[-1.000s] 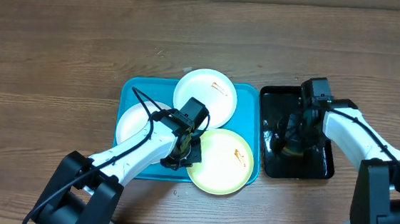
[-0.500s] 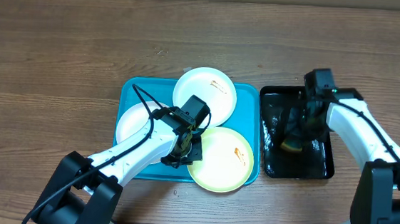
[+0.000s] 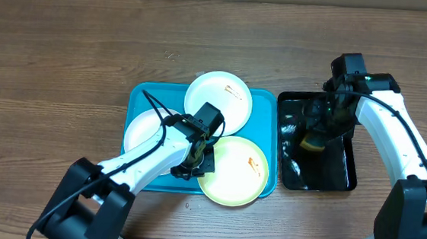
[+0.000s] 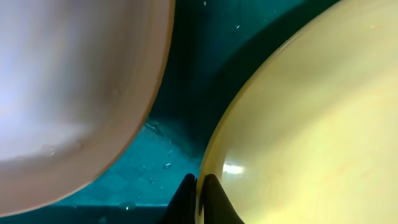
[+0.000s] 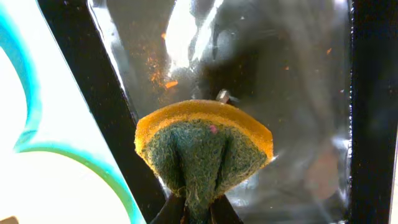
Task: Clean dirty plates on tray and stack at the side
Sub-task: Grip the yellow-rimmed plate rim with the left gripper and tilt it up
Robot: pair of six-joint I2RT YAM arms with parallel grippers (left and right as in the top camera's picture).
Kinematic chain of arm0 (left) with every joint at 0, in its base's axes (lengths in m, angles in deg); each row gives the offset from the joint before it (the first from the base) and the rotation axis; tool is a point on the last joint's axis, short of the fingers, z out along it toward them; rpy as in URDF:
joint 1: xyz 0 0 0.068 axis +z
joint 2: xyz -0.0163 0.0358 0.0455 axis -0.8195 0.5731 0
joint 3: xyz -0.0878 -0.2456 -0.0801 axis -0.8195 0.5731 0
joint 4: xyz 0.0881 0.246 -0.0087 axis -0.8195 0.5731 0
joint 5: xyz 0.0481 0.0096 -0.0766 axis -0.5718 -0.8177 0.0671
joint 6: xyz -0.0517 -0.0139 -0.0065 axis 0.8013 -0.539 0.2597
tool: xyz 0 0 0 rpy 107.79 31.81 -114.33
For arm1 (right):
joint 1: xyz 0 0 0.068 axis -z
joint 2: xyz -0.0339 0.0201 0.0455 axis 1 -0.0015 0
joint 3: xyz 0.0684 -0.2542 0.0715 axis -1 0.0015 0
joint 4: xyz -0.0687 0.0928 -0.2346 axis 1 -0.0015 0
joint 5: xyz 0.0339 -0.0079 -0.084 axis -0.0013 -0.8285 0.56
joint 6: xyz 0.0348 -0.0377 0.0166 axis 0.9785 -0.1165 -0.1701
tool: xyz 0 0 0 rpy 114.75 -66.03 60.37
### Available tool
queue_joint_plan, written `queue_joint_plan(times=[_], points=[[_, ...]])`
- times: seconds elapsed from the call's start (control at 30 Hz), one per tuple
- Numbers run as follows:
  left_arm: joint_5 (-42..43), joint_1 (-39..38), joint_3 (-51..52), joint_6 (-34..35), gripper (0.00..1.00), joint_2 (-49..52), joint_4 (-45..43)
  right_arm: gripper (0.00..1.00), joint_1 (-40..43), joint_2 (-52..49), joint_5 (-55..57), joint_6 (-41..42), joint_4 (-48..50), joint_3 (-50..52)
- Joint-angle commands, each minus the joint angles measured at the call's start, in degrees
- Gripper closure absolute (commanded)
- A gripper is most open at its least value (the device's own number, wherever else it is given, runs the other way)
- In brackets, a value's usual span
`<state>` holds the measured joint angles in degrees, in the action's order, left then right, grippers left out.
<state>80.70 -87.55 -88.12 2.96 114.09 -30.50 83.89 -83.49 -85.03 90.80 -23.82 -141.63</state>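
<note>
Nearest to the robot lies the pale yellow-green plate (image 3: 236, 175). It sits on the near right corner of the turquoise tray (image 3: 266, 112) and reaches over the near rim. Its small orange smear is on the right side. The left gripper (image 4: 197, 194) is closed on the left rim of this plate, one finger above and one below (the left wrist view shows this well).

The tray rests on the wooden tabletop (image 3: 65, 62) with its long axis going left to right. The left white plate (image 3: 140, 133) lies flat in its left part, partly hidden under the left arm. The far white plate (image 3: 219, 97) lies over the far rim of the tray, with its smear on the far right side.

Just beside the tray, on the right, stands a black tray (image 3: 324, 170) with its long axis going near to far. Over it the right gripper (image 5: 198, 214) pinches a folded sponge (image 5: 204, 146), with the green side inside and the orange edge outside.

Compared with one second ago, the right arm and the sponge have moved toward the far end of the black tray. The left arm and the three plates are almost where they were.
</note>
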Motion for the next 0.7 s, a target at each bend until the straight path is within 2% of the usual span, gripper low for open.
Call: queue_joint_plan(times=[0.0, 0.23, 0.33, 0.4, 0.6, 0.67], points=[[-1.40, 1.95, -0.55, -2.25, 0.96, 1.99, -0.81, 0.96, 0.15, 0.17, -0.50, -0.42, -0.13, -1.70], [-1.38, 6.45, -0.70, -5.81, 0.96, 1.99, -2.51, 0.96, 0.15, 0.17, -0.55, -2.93, -3.37, -1.70], [-1.36, 6.71, -0.70, -6.03, 0.96, 1.99, -2.69, 0.96, 0.15, 0.17, -0.28, -3.63, -2.91, -1.73], [-1.46, 6.58, -0.70, -6.05, 0.96, 1.99, -2.95, 0.96, 0.20, 0.17, 1.75, 1.64, -1.84, -1.81], [-1.31, 6.58, -0.68, -6.43, 0.96, 1.99, -2.89, 0.96, -0.13, 0.17, 1.20, 0.00, -1.92, -3.19], [-1.31, 6.58, -0.70, -6.47, 0.96, 1.99, -2.97, 0.96, -0.13, 0.17, 1.07, -0.90, -5.16, -6.80]])
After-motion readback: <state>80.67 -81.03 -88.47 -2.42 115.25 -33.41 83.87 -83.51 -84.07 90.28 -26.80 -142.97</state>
